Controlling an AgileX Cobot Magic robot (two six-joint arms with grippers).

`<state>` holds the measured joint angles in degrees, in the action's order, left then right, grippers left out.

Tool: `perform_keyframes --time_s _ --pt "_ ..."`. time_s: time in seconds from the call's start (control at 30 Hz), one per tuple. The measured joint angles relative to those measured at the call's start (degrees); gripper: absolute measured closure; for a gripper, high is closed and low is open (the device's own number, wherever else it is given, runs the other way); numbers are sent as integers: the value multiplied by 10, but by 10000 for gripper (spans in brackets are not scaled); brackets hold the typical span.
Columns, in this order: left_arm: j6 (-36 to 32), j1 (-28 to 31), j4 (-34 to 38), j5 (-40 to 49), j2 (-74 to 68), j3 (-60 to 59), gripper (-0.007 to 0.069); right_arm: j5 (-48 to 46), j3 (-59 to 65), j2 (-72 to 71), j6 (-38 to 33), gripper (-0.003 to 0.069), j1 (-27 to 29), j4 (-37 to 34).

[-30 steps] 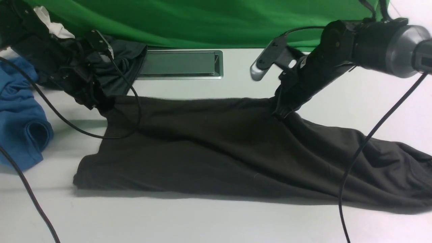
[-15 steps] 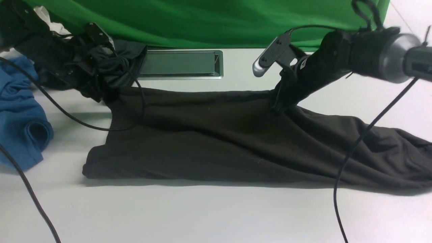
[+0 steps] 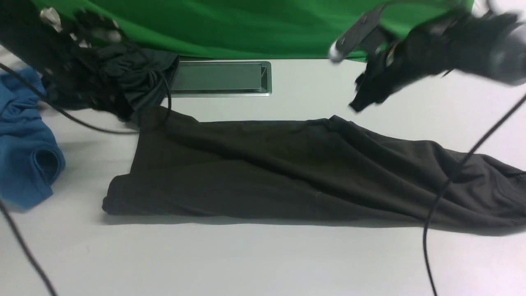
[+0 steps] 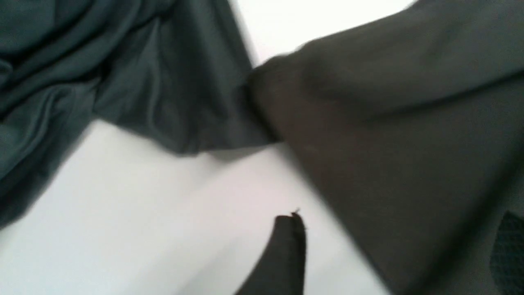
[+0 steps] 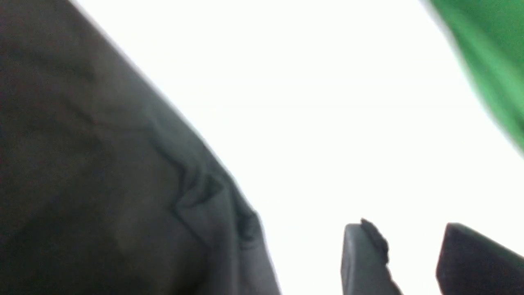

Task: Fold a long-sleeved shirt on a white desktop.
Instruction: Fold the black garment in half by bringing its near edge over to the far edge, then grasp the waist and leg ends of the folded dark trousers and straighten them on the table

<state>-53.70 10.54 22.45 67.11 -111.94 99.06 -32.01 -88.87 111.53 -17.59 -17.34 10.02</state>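
Two grippers, both clear of the cloth. L gripper [image 4: 397,233]: fingers spread wide, nothing pinched, and the shirt [image 3: 287,172] only passes beneath them. R gripper [image 5: 409,237]: fingers apart w/ bare desk [image 3: 263,263] showing in the gap, nothing held. It hangs above the shirt's far edge, toward the R side.

1. Shirt pos.: flat on the desk, mid-field, between the cable slot [image 3: 218,78] and the near edge.
2. Step in hand (judged): lengthwise fold is down and the cloth lies as a doubled band. This is the let-go / re-position stage, w/ crosswise folds not yet done.
3. Long axis: runs L to R across the desk, approx. parallel to the near edge.
4. Ends: L end is slanted and stepped. R end is narrower, rumpled, and runs out of frame. Neither collar, label nor print shows, so which end is neck and which is hem cannot be told.
5. Next move (judged): take fresh holds on one short end, both corners, and carry it over toward the other end. Smooth the rumpled R end first.
6. Caution: far L corner touches the grey garment [image 3: 144,78], so a low pinch there may catch both. The blue garment [image 3: 24,139] lies apart, further L
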Motion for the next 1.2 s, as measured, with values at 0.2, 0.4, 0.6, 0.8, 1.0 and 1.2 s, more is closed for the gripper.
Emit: perform_keyframes --time_s 0.2,0.4,0.6,0.8,1.0,1.2 --pt "53 1 46 12 99 -55 -68 -86 1 -75 -16 434 0 -49" --pt "414 1 -3 -69 132 -222 -68 -86 89 -174 -14 623 21 -132" --pt "482 2 -8 -151 126 -332 -68 -29 196 -256 -19 633 27 -158" --pt "459 2 33 -172 76 -350 -68 -5 215 -260 -19 633 27 -159" --pt "440 5 63 -159 20 -339 -44 11 215 -260 -19 630 27 -159" --pt "384 10 105 -125 5 -336 235 11 215 -262 -18 627 27 -161"
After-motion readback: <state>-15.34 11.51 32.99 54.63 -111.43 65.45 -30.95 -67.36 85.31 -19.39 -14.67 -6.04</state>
